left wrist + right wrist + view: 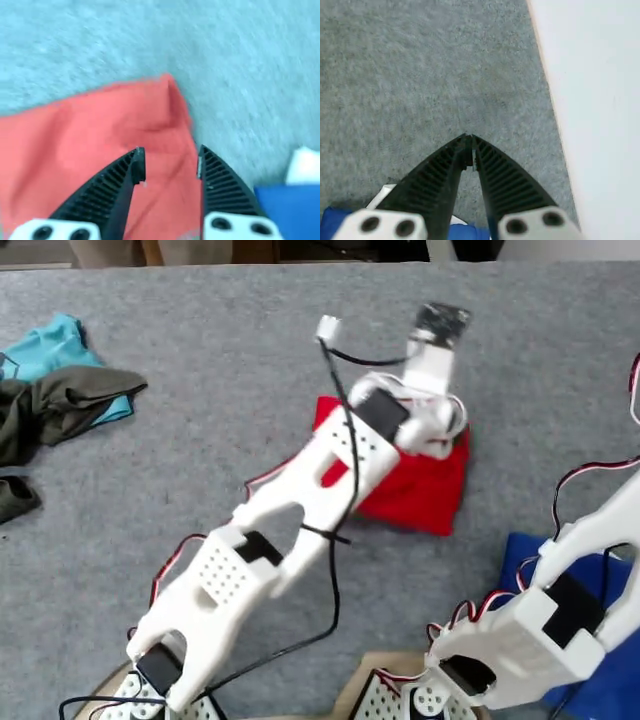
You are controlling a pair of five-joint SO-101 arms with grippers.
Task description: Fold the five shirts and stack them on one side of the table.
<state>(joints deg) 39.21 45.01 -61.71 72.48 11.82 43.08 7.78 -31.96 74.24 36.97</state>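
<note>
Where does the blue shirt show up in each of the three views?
High view: blue shirt at the lower right corner, partly under the right arm.
Left wrist view: beside the open left claw, past the red shirt.
Right wrist view: beneath the shut right claw's base.
Shared landmark: the grey table cover.

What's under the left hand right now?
The red shirt, lying on the grey table, is beneath the open left hand. Whatever lies under the shirt is covered.
</note>
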